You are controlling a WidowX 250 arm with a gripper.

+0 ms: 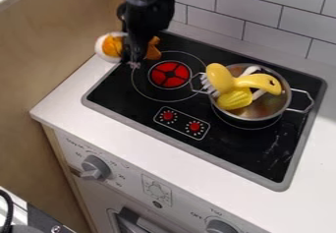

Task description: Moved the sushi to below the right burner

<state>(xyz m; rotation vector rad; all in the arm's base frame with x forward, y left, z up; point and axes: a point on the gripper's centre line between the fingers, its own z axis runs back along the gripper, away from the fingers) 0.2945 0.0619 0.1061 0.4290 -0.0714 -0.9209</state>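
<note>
The black gripper (134, 62) hangs down at the upper left, over the stove's rear left corner, left of the left burner (171, 74) with its red centre. In it is the white and orange sushi (110, 47); its white end sticks out on the left and an orange part on the right, while the gripper hides its middle. The sushi is held. The right burner (241, 127) is mostly covered by a metal pot (287, 98).
The pot holds yellow utensils (235, 87) and a white-bristled brush, and its handles stick out left and right. Two red knobs (195, 126) are marked near the stove's front. A wooden panel (52, 55) stands at the left, a tiled wall (263, 15) behind.
</note>
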